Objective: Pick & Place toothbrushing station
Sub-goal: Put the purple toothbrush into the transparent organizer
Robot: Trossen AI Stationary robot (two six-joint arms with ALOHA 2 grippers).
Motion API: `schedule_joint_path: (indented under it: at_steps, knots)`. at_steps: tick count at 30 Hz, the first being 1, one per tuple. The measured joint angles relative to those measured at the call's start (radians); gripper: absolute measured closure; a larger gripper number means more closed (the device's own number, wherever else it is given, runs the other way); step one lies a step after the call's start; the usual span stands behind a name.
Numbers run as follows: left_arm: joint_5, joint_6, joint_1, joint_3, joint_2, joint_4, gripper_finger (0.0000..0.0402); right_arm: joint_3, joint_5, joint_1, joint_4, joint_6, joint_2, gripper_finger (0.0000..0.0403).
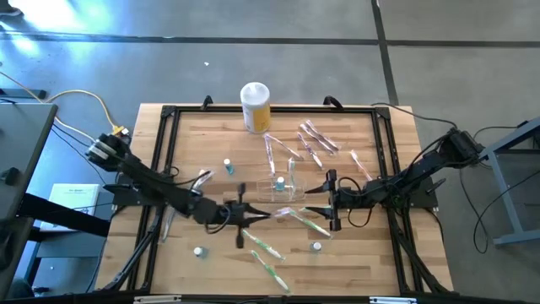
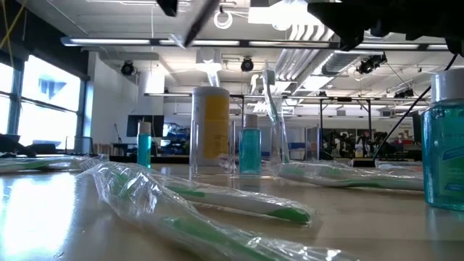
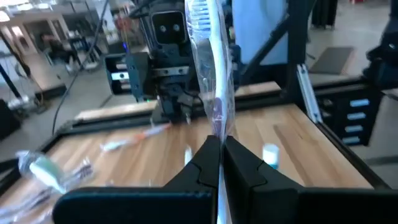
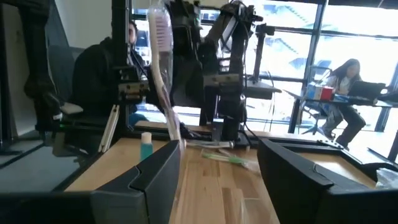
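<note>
My left gripper [image 1: 245, 215] hovers over the middle of the table, shut on a wrapped toothbrush [image 3: 210, 74] with a white and blue head. The toothbrushing station [image 1: 283, 184] is a see-through holder just beyond it. A wrapped teal-green toothbrush [image 4: 163, 74] seems to stand upright in the station [image 2: 279, 148]. My right gripper [image 1: 329, 201] hangs right of the station, open [image 4: 217, 180], and wrapped toothbrushes show between its fingers. More wrapped toothbrushes [image 1: 274, 252] lie flat on the wood. My left gripper pinches the wrapped toothbrush's handle [image 3: 219, 127] between its two fingers, through the clear wrapper. The fingers reach out level from the table's left and lie across the brush. The brush juts out past the fingertips, head end [image 3: 200, 15] free and clear of the table. Its other end is hidden by the fingers.
A yellow canister with a white lid [image 1: 256, 105] stands at the far edge. Small teal bottles [image 1: 228, 166] [image 1: 199, 251] [image 1: 316, 247] and pink wrapped brushes [image 1: 316, 139] are scattered about. A black frame [image 1: 160, 169] rims the table. People sit in the room beyond [image 4: 345, 81].
</note>
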Motion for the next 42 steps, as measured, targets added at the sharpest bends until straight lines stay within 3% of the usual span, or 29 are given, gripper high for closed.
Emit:
schedule_joint_path:
  at_steps: [4, 10, 14, 24, 30, 36, 42]
  knots:
    - [0.072, 0.008, 0.076, 0.000, 0.052, 0.103, 0.0401, 0.002, 0.000, 0.000, 0.000, -0.021, 0.000, 0.0195]
    - [0.254, -0.147, 0.176, 0.001, 0.105, 0.212, 0.0401, 0.011, 0.005, 0.000, 0.004, -0.079, 0.000, 0.0195]
    - [0.327, -0.167, 0.205, 0.029, 0.146, 0.233, 0.0401, 0.032, 0.003, 0.000, 0.003, -0.094, 0.000, 0.0195]
    - [0.271, -0.140, 0.204, 0.153, 0.223, 0.099, 0.0401, 0.068, 0.000, 0.000, -0.002, -0.063, 0.000, 0.0195]
    - [0.261, -0.118, 0.204, 0.167, 0.228, 0.069, 0.0401, 0.069, 0.000, 0.000, -0.048, -0.050, 0.000, 0.0203]
    - [0.261, -0.118, 0.204, 0.167, 0.228, 0.054, 0.0401, 0.069, 0.000, -0.001, -0.071, -0.057, 0.000, 0.0265]
    - [0.254, -0.117, 0.205, 0.167, 0.228, 0.037, 0.0401, 0.069, -0.010, 0.000, -0.075, -0.133, 0.000, 0.0377]
